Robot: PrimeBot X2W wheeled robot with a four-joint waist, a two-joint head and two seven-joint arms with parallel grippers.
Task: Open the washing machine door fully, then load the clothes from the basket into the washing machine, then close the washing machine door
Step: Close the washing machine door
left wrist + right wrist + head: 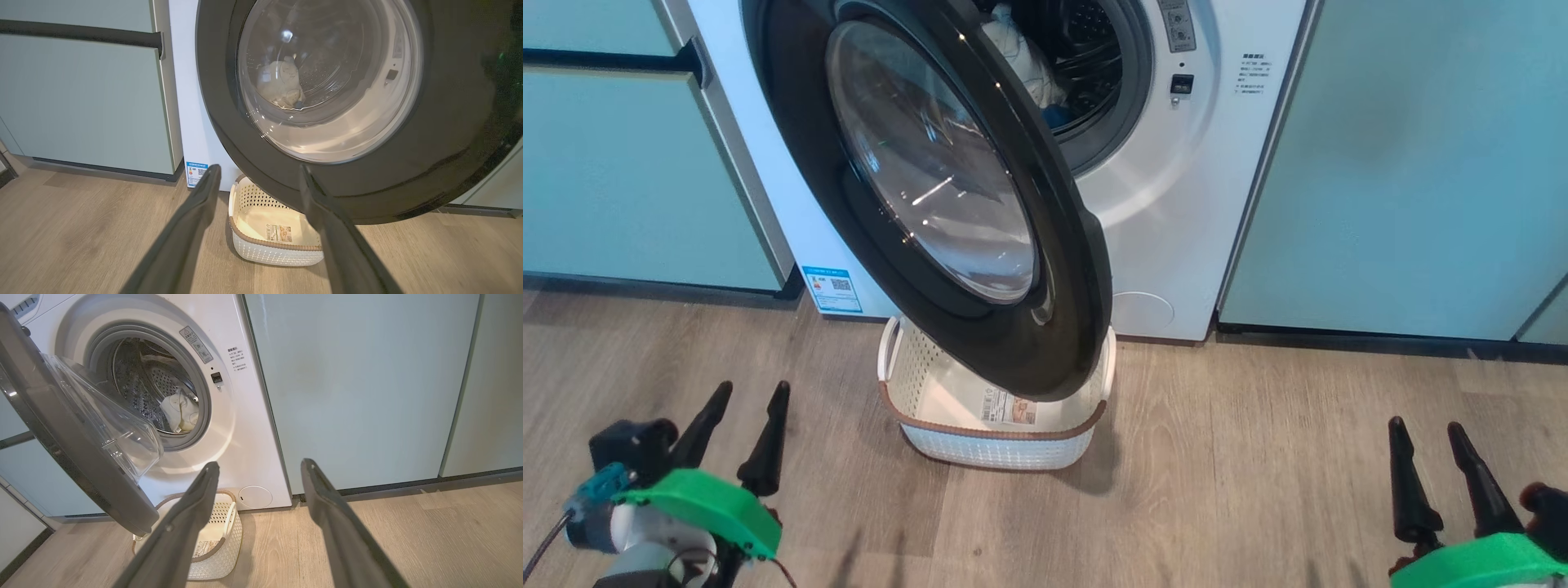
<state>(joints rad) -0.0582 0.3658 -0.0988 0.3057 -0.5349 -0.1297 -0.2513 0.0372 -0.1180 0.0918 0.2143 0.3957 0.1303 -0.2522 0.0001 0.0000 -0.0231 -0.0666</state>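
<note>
The washing machine [1176, 204] stands between pale green cabinets. Its black round door [931, 188] hangs partly open, swung out over the basket [996, 445]. Cream clothes [1021, 53] lie inside the drum; they also show as a pale bundle [179, 412] in the right wrist view and through the glass [282, 83] in the left wrist view. The cream basket [273, 241] sits on the floor under the door, with only its label visible inside. My left gripper [752, 400] is open at the lower left, my right gripper [1425, 433] open at the lower right; both are empty and away from the door.
Pale green cabinet panels [1405, 163] flank the machine, with a dark handle bar [613, 59] on the left one. Wood-look floor [1258, 490] stretches between the grippers and the basket.
</note>
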